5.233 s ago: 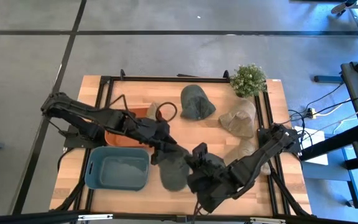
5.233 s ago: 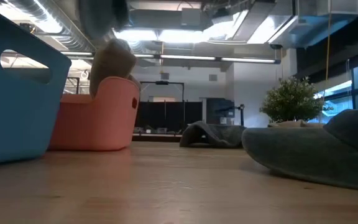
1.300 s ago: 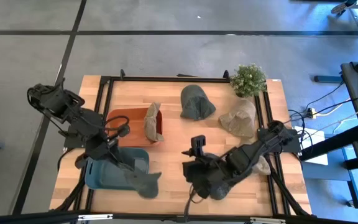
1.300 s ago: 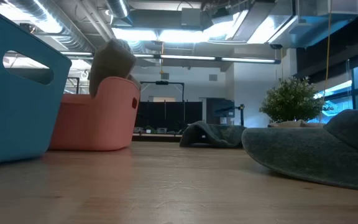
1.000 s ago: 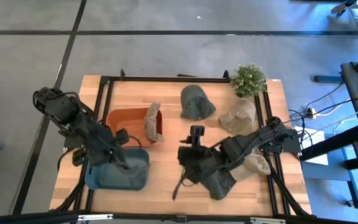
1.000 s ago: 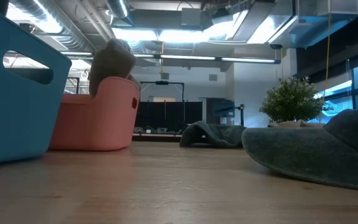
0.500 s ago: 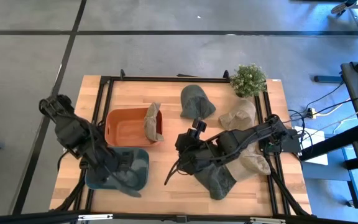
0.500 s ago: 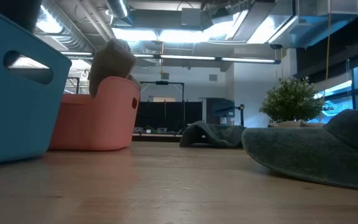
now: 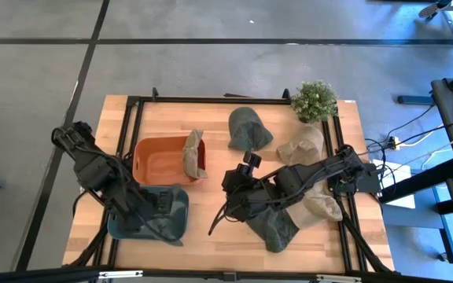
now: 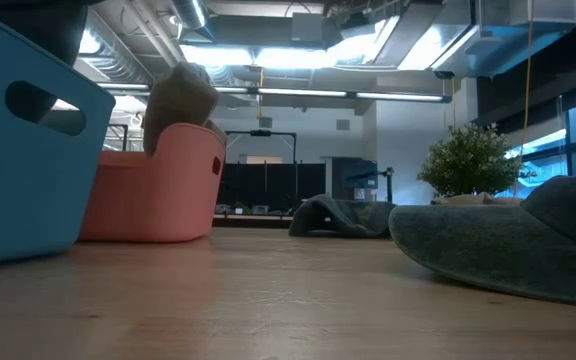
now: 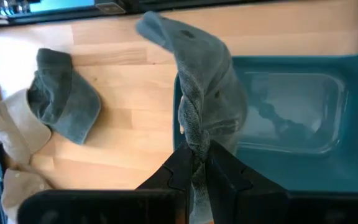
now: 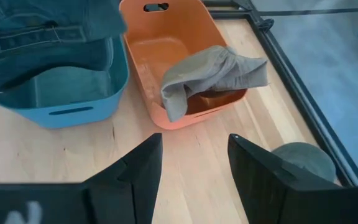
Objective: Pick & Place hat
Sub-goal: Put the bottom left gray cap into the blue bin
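My left gripper (image 9: 149, 211) is shut on a dark green hat (image 9: 167, 208) over the right end of the blue bin (image 9: 124, 224). In the left wrist view the hat (image 11: 204, 81) stretches away from the fingers across the bin's rim (image 11: 278, 62). My right gripper (image 9: 237, 194) stands open above bare table, left of another dark green hat (image 9: 275, 229) that lies flat near the table's near edge. Nothing is between its fingers (image 12: 191, 168). My left gripper pinches a bunched, twisted fold of the dark green hat (image 11: 194, 149) between its two fingers, coming from above. The hat hangs below the fingers, spread over the blue bin's right end. Whether it rests on the bin's floor is hidden.
An orange bin (image 9: 163, 161) stands beyond the blue one, a beige hat (image 9: 193, 153) draped over its right rim. A third dark green hat (image 9: 250, 130), two beige hats (image 9: 303, 148) (image 9: 321, 208) and a potted plant (image 9: 314, 101) occupy the table's right half.
My left gripper has carried the dark green hat over the blue bin; the hat now darkens the bin's handle hole in the low view. My right gripper has drawn a little toward the table's far edge, away from the near green hat, and opened.
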Tool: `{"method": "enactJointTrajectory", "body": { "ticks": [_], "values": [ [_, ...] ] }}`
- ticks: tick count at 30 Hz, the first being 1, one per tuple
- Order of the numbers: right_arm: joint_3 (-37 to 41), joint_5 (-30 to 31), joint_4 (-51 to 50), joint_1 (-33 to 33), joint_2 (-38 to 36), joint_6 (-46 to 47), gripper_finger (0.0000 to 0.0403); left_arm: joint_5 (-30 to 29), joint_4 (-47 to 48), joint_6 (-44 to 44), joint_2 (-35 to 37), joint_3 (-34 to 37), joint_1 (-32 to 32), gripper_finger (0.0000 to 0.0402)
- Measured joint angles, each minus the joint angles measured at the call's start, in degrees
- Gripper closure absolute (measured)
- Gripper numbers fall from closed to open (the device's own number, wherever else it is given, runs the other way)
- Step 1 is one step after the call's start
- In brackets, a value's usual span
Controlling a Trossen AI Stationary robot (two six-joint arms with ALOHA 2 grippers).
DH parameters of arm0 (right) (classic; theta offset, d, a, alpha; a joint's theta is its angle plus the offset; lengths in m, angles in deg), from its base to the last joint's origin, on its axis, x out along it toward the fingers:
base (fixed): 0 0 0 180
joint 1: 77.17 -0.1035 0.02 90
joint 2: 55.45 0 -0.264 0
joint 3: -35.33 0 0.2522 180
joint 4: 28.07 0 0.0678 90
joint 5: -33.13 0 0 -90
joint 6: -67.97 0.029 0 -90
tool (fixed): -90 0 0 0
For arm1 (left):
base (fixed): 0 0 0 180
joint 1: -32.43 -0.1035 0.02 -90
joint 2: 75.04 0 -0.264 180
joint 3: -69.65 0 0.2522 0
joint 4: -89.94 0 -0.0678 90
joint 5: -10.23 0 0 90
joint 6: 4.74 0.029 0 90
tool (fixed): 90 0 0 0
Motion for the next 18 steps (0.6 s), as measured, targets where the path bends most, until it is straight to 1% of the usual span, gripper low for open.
{"method": "enactJointTrajectory", "body": {
  "ticks": [4,8,11,14,18],
  "values": [
    [0.00,-0.52,0.06,-0.01,0.00,0.00,0.0218,-2.87,-0.02,0.01,1.15,-0.01,0.99,0.0378],
    [0.00,-0.52,1.16,-0.02,0.00,0.02,0.0218,-3.19,-0.25,2.38,0.98,0.56,1.06,0.0378],
    [0.00,-0.48,2.47,-0.02,0.00,0.04,0.0218,-3.18,-0.05,4.58,0.86,3.27,1.13,0.0378],
    [0.00,-0.58,3.85,-0.02,0.00,0.03,0.0218,-3.27,-0.01,4.95,0.85,6.45,1.13,0.0378],
    [0.00,-0.61,4.31,-0.02,0.00,-0.07,0.0218,-6.51,-0.99,4.92,0.85,9.85,1.13,0.0375]
  ]
}}
